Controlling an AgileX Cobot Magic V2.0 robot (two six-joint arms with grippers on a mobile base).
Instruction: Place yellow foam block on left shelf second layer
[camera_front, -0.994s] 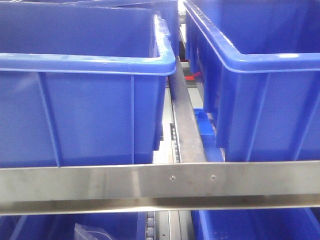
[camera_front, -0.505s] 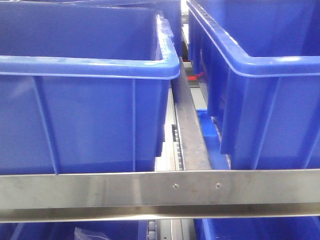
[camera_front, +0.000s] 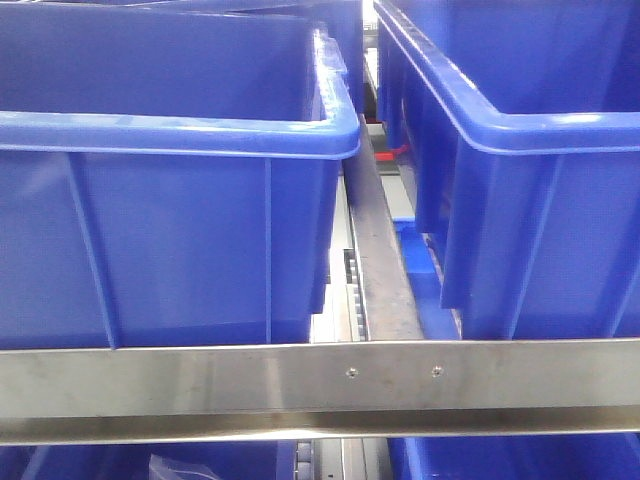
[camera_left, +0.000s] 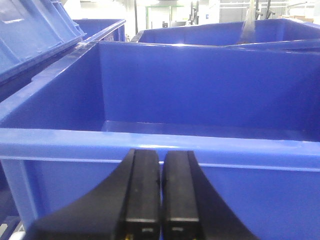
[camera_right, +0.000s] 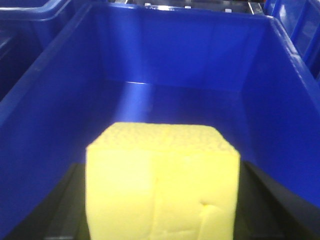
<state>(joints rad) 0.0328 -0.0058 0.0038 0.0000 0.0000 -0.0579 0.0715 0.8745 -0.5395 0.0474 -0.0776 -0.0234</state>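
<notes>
Warehouse: blue bins (camera_front: 180, 200), steel racking (camera_front: 320, 385)

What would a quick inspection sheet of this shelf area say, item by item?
Surface: steel shelf rail runs across the front view, with two blue bins, left and right, sitting above it.
Job's things: yellow foam block is held over the inside of a blue bin, not set down.
Clutter: a clear plastic bag in a lower bin; nothing else seen.
Grippers: left gripper has its fingers pressed together, empty, in front of a bin wall; right gripper's dark fingers flank the block.
Cables: a red piece between the bins, too small to tell.
Surroundings: more blue bins and a bright hall behind.
</notes>
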